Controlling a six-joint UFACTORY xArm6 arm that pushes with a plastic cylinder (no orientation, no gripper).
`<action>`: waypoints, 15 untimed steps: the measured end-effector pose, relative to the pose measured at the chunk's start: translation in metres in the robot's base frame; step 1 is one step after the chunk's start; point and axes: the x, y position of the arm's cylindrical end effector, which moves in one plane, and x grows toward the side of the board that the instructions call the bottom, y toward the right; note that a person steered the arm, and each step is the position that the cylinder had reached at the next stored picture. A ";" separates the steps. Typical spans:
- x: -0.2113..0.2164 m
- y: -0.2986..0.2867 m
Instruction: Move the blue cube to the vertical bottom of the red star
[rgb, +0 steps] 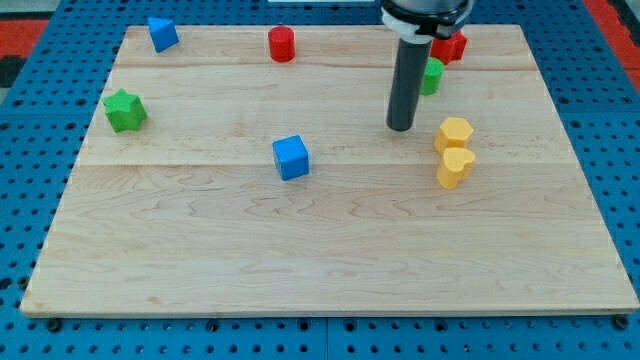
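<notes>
Blue pegboard surrounds a pale wooden board on all sides, with red patches seen at the view's top corners. At the view's left, a green star-shaped block is set near the board's left edge. A blue triangular block is placed close to the top edge, near the top left corner. A blue cube is found near the board's middle, slightly left of centre, with bare wood around it on every side and a wide open stretch below it toward the bottom edge. A red cylinder is seen at the top edge, above the cube. My tip is held right of the blue cube, well apart from it, with no jaws fitted to the rod. A green block is partly hidden behind the rod. A red star-shaped block is placed by the top edge, partly hidden by the arm's head. Two yellow blocks are set touching each other just right of the tip: a yellow hexagonal block above a yellow heart-shaped block. Bare wood is left between them and the right edge.
</notes>
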 end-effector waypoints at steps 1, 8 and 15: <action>0.057 -0.002; 0.033 -0.117; 0.053 -0.203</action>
